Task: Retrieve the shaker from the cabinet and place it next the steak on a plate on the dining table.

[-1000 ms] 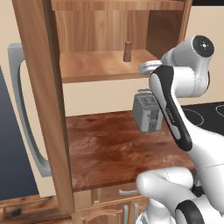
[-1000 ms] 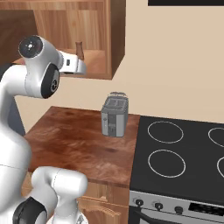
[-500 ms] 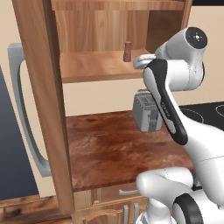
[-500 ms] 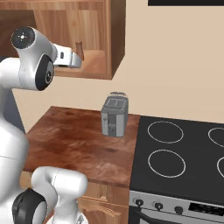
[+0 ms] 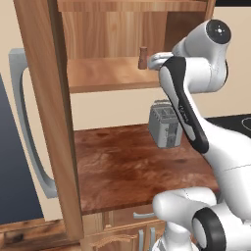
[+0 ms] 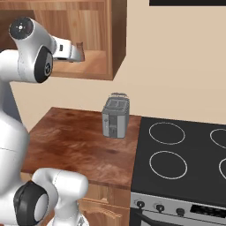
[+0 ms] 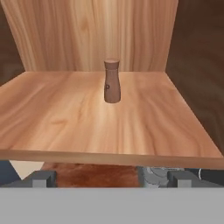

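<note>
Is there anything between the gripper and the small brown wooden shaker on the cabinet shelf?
No. In the hand view, bare light-brown wooden shelf lies between the gripper and the small brown wooden shaker.

- The cabinet point(image 5: 112, 73) shelf is carrying one item: the shaker point(image 7: 112, 81), standing upright near the middle, clear of the walls.
- The wooden counter point(image 5: 132, 171) below is bearing a grey toaster point(image 6: 115, 117), sitting towards the back beside the stove point(image 6: 185, 163).
</note>
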Robot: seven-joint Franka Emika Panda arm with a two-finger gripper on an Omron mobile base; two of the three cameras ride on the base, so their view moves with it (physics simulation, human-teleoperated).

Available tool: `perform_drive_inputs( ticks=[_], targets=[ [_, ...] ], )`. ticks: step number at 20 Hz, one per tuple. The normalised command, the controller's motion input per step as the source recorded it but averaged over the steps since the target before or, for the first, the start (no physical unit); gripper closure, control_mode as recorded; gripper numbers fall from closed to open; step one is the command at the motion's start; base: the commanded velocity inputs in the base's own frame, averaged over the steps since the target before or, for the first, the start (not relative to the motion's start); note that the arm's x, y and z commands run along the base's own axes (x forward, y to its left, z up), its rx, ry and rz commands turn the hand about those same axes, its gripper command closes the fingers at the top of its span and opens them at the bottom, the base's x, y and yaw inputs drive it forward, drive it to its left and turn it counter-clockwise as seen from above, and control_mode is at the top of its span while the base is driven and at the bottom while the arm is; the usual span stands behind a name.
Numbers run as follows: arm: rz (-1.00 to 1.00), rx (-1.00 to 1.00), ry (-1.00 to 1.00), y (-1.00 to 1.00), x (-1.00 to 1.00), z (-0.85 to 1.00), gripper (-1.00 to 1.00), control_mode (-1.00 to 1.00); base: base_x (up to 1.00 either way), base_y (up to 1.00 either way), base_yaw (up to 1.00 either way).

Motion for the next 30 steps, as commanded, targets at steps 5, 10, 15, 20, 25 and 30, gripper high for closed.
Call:
perform_drive_inputs(
  ticks=[5,10,15,20,25,30],
  targets=[
    [0.00,0.00,0.00,0.00,0.29,0.00,-1.00,-1.00,0.00,0.00,0.00],
    [0.00,0.00,0.00,0.00,0.40,0.00,-1.00,-1.00,0.00,0.00,0.00],
    [0.00,0.00,0.00,0.00,0.21,0.00,-1.00,-1.00,0.00,0.00,0.00],
    [0.00,0.00,0.00,0.00,0.25,0.00,-1.00,-1.00,0.00,0.00,0.00],
    [0.00,0.00,0.00,0.01,0.32,0.00,-1.00,-1.00,0.00,0.00,0.00],
    [0.00,0.00,0.00,0.02,0.36,0.00,-1.00,-1.00,0.00,0.00,0.00]
  ],
)
